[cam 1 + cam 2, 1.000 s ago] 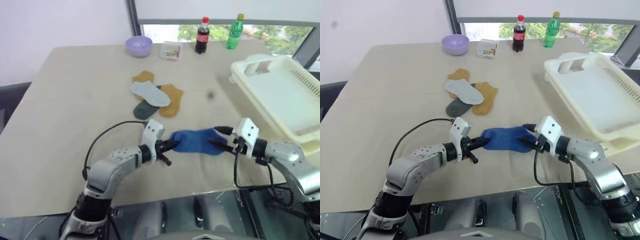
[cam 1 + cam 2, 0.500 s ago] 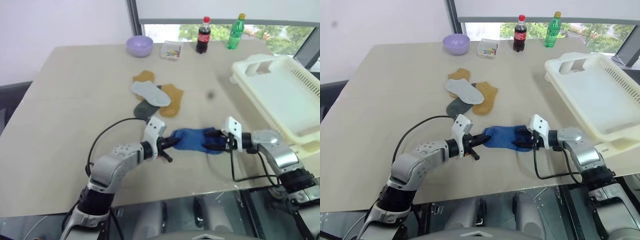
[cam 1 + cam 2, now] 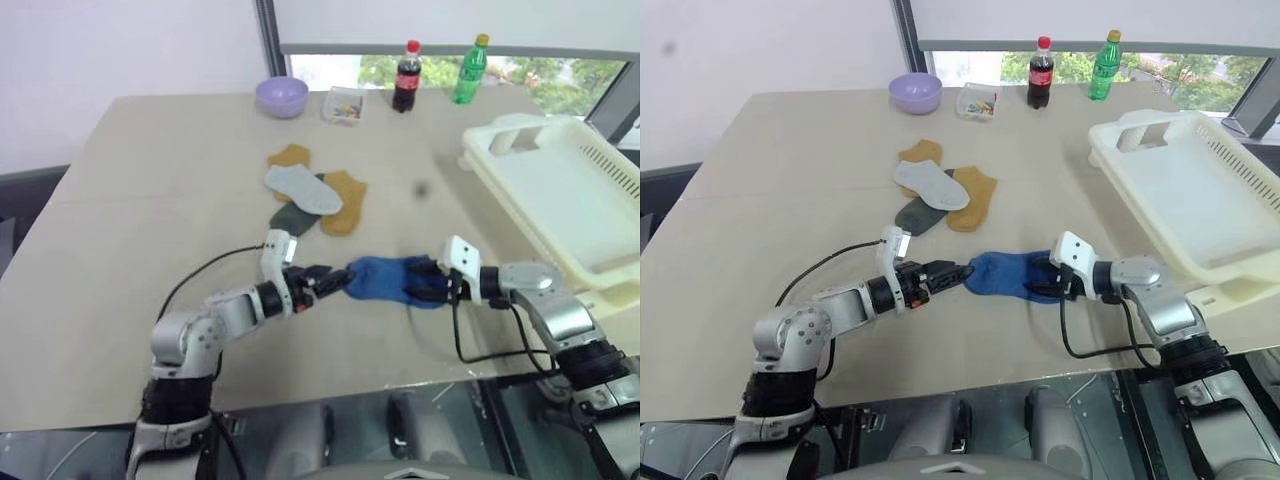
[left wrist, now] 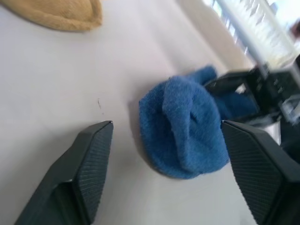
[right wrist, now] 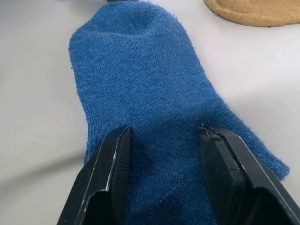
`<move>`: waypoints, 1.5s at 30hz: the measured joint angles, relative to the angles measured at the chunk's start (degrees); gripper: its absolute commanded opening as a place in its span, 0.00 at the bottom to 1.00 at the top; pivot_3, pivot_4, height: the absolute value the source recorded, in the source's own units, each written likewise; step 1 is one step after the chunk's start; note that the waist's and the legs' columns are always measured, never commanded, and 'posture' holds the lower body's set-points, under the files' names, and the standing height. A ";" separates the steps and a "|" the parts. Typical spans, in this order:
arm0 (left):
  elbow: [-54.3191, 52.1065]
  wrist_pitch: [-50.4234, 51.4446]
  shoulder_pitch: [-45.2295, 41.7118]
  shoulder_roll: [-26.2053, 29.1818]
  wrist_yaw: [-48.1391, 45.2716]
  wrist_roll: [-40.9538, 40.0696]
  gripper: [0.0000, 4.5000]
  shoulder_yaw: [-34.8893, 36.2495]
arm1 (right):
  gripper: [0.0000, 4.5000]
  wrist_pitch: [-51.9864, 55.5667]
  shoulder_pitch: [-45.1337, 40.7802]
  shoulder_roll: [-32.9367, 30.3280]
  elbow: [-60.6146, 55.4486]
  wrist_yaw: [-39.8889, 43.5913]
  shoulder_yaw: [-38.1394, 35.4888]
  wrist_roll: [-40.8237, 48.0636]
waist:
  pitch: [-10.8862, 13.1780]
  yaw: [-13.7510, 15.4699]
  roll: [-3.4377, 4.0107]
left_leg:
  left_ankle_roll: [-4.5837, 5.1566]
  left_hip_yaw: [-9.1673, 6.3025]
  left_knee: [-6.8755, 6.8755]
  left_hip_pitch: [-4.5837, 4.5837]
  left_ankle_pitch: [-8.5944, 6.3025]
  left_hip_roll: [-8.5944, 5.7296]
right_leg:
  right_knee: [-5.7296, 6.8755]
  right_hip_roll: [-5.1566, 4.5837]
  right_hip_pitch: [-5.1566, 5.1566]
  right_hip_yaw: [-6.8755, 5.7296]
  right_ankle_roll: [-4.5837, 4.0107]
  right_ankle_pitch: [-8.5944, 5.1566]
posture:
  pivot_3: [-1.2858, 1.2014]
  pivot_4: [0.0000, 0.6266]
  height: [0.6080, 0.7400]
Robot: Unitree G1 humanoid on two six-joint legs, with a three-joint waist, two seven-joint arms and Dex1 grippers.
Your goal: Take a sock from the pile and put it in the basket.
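Note:
A blue sock (image 3: 385,280) lies flat on the table, apart from the pile (image 3: 310,195) of mustard, light grey and dark grey socks farther back. My left gripper (image 3: 325,280) is open at the sock's left end; in the left wrist view its fingers (image 4: 93,154) stand wide apart with the bunched sock (image 4: 187,131) just ahead of them. My right gripper (image 3: 428,285) is at the sock's right end. It is open, and its fingers (image 5: 112,164) rest on the blue fabric (image 5: 150,84). The cream-white basket (image 3: 520,128) stands empty at the right.
A lilac bowl (image 3: 281,96), a small clear box (image 3: 342,103), a cola bottle (image 3: 404,75) and a green bottle (image 3: 467,70) line the table's far edge. The basket overhangs the table's right side. The table's front edge runs just below both arms.
My left gripper has opened, let go of the blue sock and drawn back a little to the left. My right gripper came down onto the sock's right end.

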 measured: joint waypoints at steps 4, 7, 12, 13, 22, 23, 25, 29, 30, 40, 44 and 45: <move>3.84 3.72 -3.51 -1.15 -0.43 -0.40 0.89 -0.50 | 0.52 0.33 0.47 0.37 0.01 -0.94 -0.01 -0.96 | -0.24 0.04 0.05 | -0.01 -0.02 -0.08 0.76 -0.02 0.03 | -0.12 -0.08 0.71 -0.02 0.02 -0.03 | 0.52 0.24 0.96; 6.66 9.28 -5.33 -4.59 -1.84 -3.97 0.89 0.20 | 0.52 0.30 1.07 0.34 -0.53 -1.22 -0.17 -1.25 | -0.33 0.06 0.12 | -0.02 -0.06 -0.11 0.84 -0.03 0.01 | -0.19 -0.14 0.82 -0.08 0.06 -0.06 | 0.52 0.24 0.96; 11.68 20.14 -7.24 -9.67 -3.23 -11.08 0.89 1.73 | 0.52 0.08 1.18 0.86 -1.49 -2.21 -0.37 -1.35 | -0.20 -0.30 0.00 | -0.01 -0.07 -0.27 0.64 -0.03 0.03 | -0.30 -0.05 0.64 -0.09 0.08 -0.06 | 0.52 0.24 0.96; 12.37 21.49 -7.90 -10.19 -3.16 -11.99 0.89 3.00 | 0.52 -0.04 1.20 1.01 -1.49 -2.41 -0.37 -1.35 | -0.19 -0.36 0.00 | -0.01 -0.07 -0.27 0.62 -0.03 0.03 | -0.30 0.00 0.61 -0.08 0.07 -0.06 | 0.52 0.24 0.96; 15.47 23.45 -11.14 -15.01 0.38 -18.27 0.89 15.79 | 0.52 -0.11 2.59 1.19 -2.86 -3.86 -1.01 -1.80 | -0.14 -0.29 -0.05 | -0.02 -0.09 -0.29 0.63 -0.03 0.06 | -0.34 -0.05 0.62 -0.07 0.06 -0.07 | 0.52 0.24 0.96; 15.46 23.74 -11.33 -15.20 0.81 -18.68 0.89 16.31 | 0.52 -0.10 2.75 1.18 -3.09 -3.91 -1.10 -1.88 | -0.14 -0.28 -0.05 | -0.02 -0.09 -0.30 0.62 -0.03 0.06 | -0.37 -0.05 0.62 -0.08 0.06 -0.07 | 0.52 0.24 0.96; 15.43 24.24 -11.33 -16.17 1.63 -18.96 0.89 16.58 | 0.52 0.01 3.21 1.16 -3.73 -4.04 -1.40 -2.04 | -0.14 -0.25 -0.06 | -0.02 -0.09 -0.32 0.56 -0.03 0.06 | -0.45 -0.05 0.62 -0.09 0.07 -0.07 | 0.52 0.24 0.96; 15.22 24.76 -10.64 -18.36 2.50 -19.44 0.89 15.29 | 0.52 1.23 3.86 0.62 -5.56 -4.82 -1.55 -2.16 | -0.09 -0.18 -0.07 | -0.02 -0.10 -0.33 0.49 -0.03 0.03 | -0.49 -0.10 0.57 -0.10 0.07 -0.06 | 0.52 0.24 0.96; 15.22 24.77 -10.58 -18.81 2.66 -19.45 0.89 14.97 | 0.52 1.63 3.92 0.42 -5.99 -4.88 -1.57 -2.16 | -0.08 -0.15 -0.08 | -0.02 -0.10 -0.33 0.45 -0.03 0.03 | -0.49 -0.11 0.53 -0.10 0.07 -0.06 | 0.52 0.24 0.96; 16.91 21.17 -12.11 -21.82 3.37 -18.56 0.90 12.25 | 0.57 9.14 9.44 -5.57 -20.21 -7.84 -3.96 -3.04 | 0.00 0.44 0.00 | 0.01 -0.25 -0.33 -0.65 -0.04 -0.08 | -0.81 -0.15 -0.30 -0.26 -0.14 0.10 | 0.52 0.24 0.96; 17.40 19.56 -12.26 -22.13 2.52 -18.32 0.90 10.93 | 0.88 10.76 12.69 -8.96 -25.43 -9.00 -6.55 -3.20 | 0.01 0.59 0.01 | 0.04 -0.22 -0.32 -1.17 -0.05 -0.10 | -0.87 -0.19 -0.75 -0.24 -0.14 0.11 | 0.52 0.24 0.96; 17.73 19.10 -12.41 -22.53 2.34 -18.32 0.90 10.72 | 0.99 11.51 13.57 -9.62 -26.70 -9.40 -7.42 -3.11 | 0.01 0.76 0.01 | 0.03 -0.23 -0.32 -1.19 -0.05 -0.11 | -0.87 -0.18 -0.76 -0.26 -0.15 0.11 | 0.52 0.24 0.96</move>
